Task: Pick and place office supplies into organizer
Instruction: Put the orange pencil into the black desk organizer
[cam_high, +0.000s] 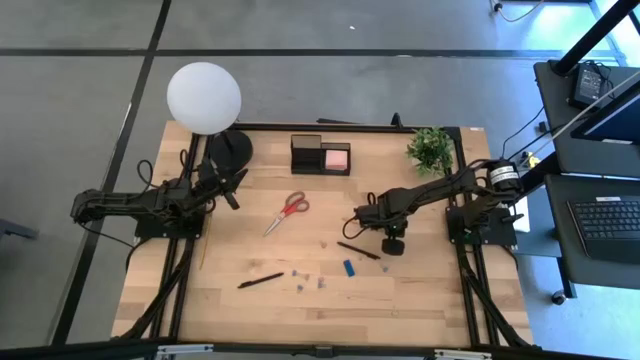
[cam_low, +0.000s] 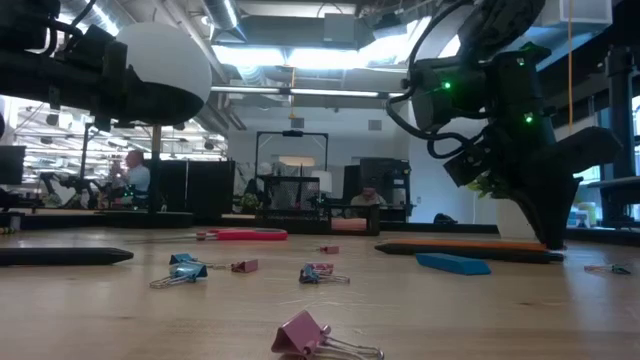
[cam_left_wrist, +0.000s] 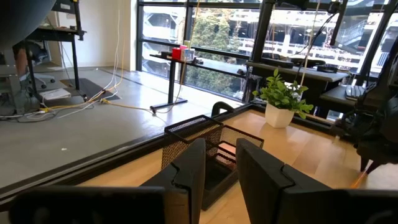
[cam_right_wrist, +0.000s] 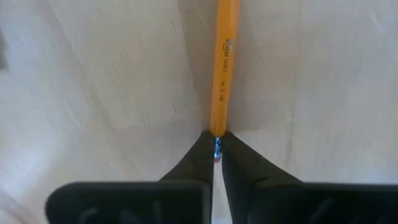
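Right gripper (cam_right_wrist: 216, 148) pinching the eraser end of the pencil (cam_right_wrist: 222, 74), flat on the table (cam_right_wrist: 93, 81).

Fingers closed on the very tip, pencil still lying down and running straight out ahead of them. The hold looks slim: judged best to lift slowly and level, as a grip this near the end may let the shaft droop or swivel. The organizer (cam_high: 320, 155) sits well off from this gripper, with the scissors (cam_high: 288, 210) off to the left of the way there. Pencil is thin, orange-yellow, dark print along its side, metal ferrule at the held end. Left gripper (cam_left_wrist: 217, 165) waits near the organizer, fingers apart, holding nothing.
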